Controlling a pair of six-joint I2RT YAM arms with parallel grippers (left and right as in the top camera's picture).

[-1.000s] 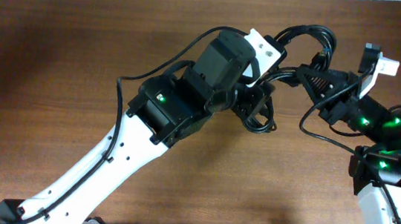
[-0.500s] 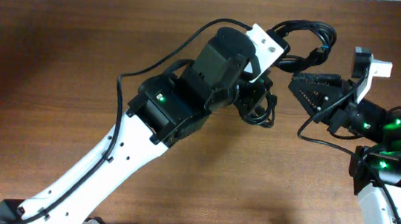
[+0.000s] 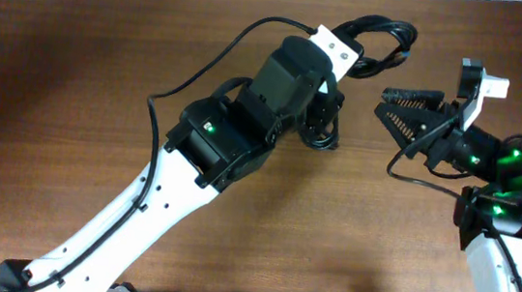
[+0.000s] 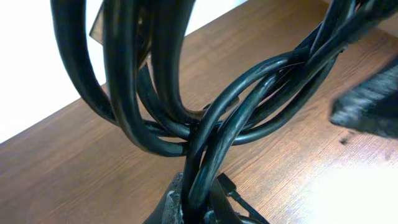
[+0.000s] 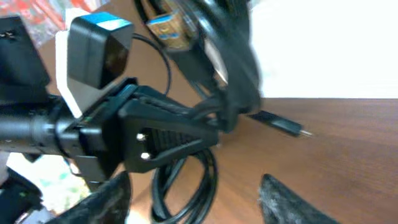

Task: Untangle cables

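While the left gripper (image 4: 189, 208) is clamped on the cables (image 3: 380, 29), the bundle comes up from between its fingers as a twisted stem of several black cords, then splits into thick loops; one loop arches past the gripper's tip toward the far edge of the table (image 3: 72, 97), and a smaller coil hangs at the gripper's near side, high over the wood. The right gripper (image 3: 392, 103) stands apart from the bundle, just beside it and pointing at it; its jaws are spread wide with nothing between them. From the right wrist view the cords pass close in front of those open fingers; a blue-tipped plug (image 5: 166, 28) shows above the left gripper, and a thin jack plug (image 5: 283, 126) sticks out in the air beyond the cords. The table's far edge runs just beyond the upper loop, with white past it; bare brown wood spreads broadly on the left gripper's outer side and between the two arms.
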